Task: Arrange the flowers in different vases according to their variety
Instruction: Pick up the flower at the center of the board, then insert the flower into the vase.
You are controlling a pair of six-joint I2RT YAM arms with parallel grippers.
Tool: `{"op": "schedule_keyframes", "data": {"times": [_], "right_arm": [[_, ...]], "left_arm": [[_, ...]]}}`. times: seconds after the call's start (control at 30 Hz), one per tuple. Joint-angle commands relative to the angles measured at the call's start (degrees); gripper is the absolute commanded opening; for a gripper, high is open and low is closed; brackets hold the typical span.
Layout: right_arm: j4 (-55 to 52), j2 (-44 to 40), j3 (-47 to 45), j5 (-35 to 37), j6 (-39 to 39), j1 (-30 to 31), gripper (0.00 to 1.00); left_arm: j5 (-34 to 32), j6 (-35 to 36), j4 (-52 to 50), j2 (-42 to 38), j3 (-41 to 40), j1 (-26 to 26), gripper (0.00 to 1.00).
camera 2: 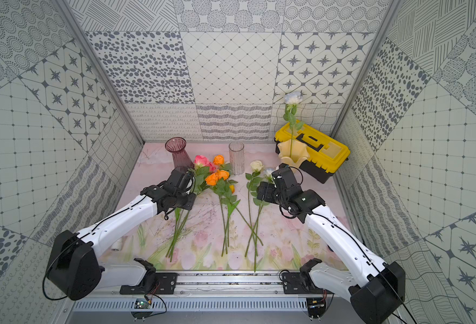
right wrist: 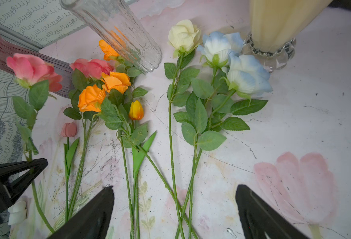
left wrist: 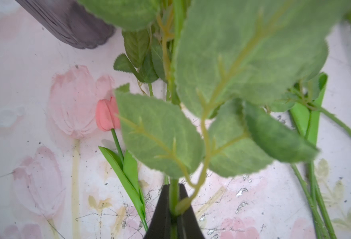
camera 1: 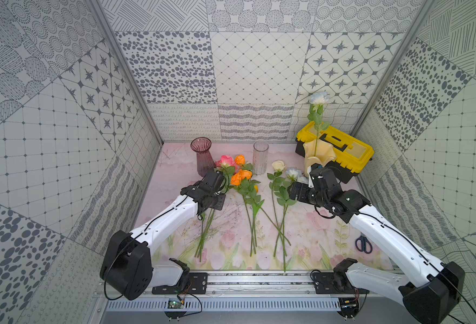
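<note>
Left gripper (left wrist: 174, 198) clamps the pink rose (right wrist: 32, 69) by its stem, right gripper (right wrist: 174, 188) gapes empty; the swinging bloom could topple the purple vase (camera 1: 202, 157) at eleven o'clock.

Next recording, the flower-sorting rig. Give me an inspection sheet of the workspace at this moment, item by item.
Surface: tulip-print tablecloth, scuffed and marked.
Job's things: purple vase and clear vase empty; cream vase holds one pale-blue rose; other pink flowers, orange flowers and white flowers lie on the cloth.
Clutter: toolbox behind the cream vase; scissors beside the right arm.
Grippers: left gripper shut on a pink rose stem; right gripper open above the white flowers' stems.
Cables: black cables loop at both wrists.
Surroundings: patterned wall panels on three sides.
</note>
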Motion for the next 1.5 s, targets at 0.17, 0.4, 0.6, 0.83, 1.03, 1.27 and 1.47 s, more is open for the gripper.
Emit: {"op": "schedule_keyframes", "data": {"times": [0.17, 0.4, 0.6, 0.83, 1.03, 1.27, 1.47], "right_arm": [[2.90, -0.85, 0.04, -1.03, -0.27, 0.35, 0.97], [3.14, -1.15, 0.21, -1.16, -0.85, 0.37, 0.97], [4.07, -1.66, -0.32, -1.92, -0.61, 0.37, 0.97], [5.50, -2.16, -2.06, -2.31, 0.02, 0.32, 0.97], [6.10, -1.53, -2.23, -2.54, -0.06, 0.35, 0.97], [6.08, -1.44, -1.18, -2.49, 0.09, 0.37, 0.97], [5.33, -1.47, -1.37, -2.27, -0.17, 0.37, 0.97]], "left_arm": [[-1.45, 6.64, 14.29, -10.93, 4.96, -0.18, 0.00], [-0.92, 12.98, 23.74, -6.69, 16.34, 0.23, 0.00], [1.10, 17.90, 31.02, 1.58, 26.68, 3.95, 0.00], [4.64, 19.96, 37.03, 8.57, 36.01, 9.01, 0.00], [5.91, 23.81, 44.62, 15.41, 41.53, 12.05, 0.00], [7.31, 21.67, 53.28, 22.73, 44.20, 16.29, 0.00], [6.38, 18.53, 54.92, 25.95, 42.14, 18.09, 0.00]]}}
